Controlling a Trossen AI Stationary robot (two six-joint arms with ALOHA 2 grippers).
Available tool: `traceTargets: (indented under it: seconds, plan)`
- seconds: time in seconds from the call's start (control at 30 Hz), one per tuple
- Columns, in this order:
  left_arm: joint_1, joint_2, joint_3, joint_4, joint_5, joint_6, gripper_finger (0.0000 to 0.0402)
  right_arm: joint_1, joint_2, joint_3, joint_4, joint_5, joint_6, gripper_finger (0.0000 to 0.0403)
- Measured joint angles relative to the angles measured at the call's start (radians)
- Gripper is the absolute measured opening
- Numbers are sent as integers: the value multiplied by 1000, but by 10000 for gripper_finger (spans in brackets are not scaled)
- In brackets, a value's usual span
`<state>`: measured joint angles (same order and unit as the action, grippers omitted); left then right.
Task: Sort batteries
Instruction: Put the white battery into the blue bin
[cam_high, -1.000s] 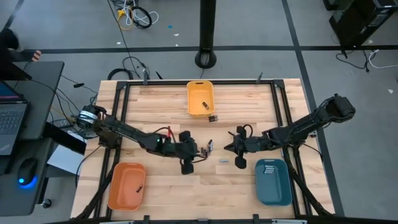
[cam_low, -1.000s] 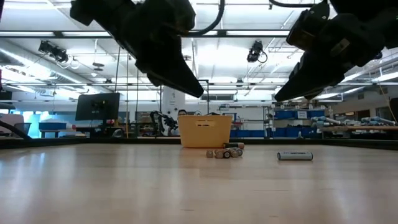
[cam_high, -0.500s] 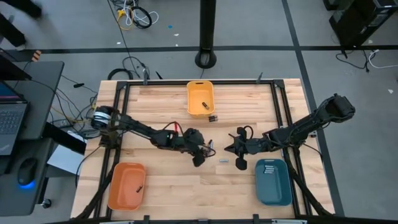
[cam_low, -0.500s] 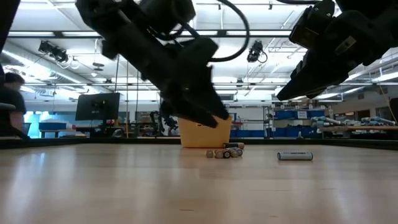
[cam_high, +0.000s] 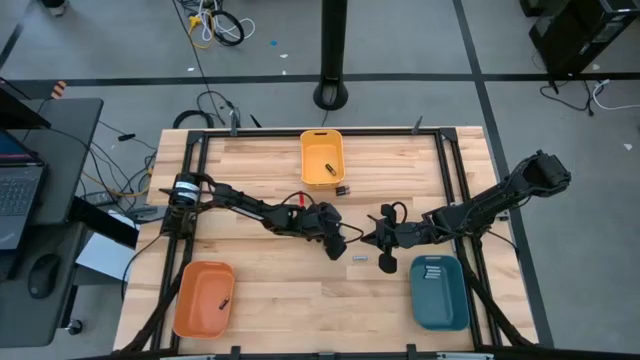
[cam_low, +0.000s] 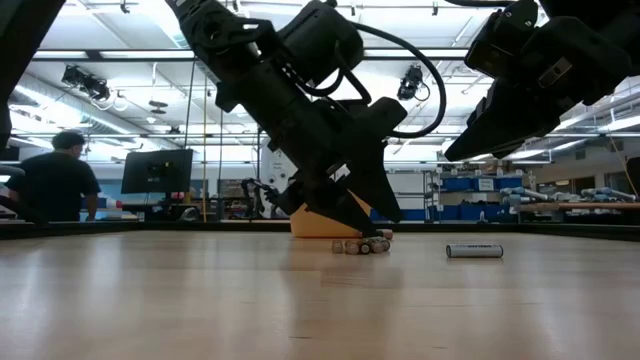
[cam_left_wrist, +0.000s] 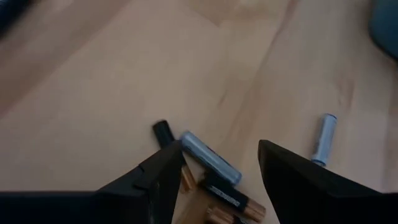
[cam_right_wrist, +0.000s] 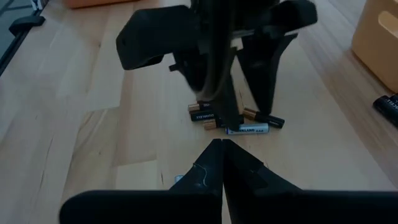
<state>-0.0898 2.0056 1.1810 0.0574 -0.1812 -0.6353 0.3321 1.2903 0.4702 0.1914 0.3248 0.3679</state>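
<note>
Since a second ago the left hand has swung in from nearer the orange bin and now hangs, fingers half open, over the batteries clustered mid-surface. One lone battery lies apart; three bins show. The right hand hovers nearby, pinched closed on nothing

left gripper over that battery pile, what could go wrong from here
The left gripper is open just above the battery pile, where the cells lie touching; closing may catch two at once or knock neighbours rolling.

A lone pale battery lies loose nearby and a nudged cell could roll into it.

The right gripper, shut, hangs close by on the pile's other side, so the two arms might collide if either one swings.
</note>
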Motion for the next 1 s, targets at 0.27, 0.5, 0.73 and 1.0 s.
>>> traceTargets:
  seconds: [0.27,0.5,0.73,1.0]
  plan:
    - [-1,-1,10,-25,-13,0,218,0,0,0,-1,0,-1,14]
    - [-7,-1,32,-8,-6,1,218,0,0,0,0,0,0,16]
    - [-5,-1,37,-44,-3,-26,218,0,0,0,2,0,0,14]
    - [0,32,45,-50,13,-43,218,0,0,0,3,0,0,17]
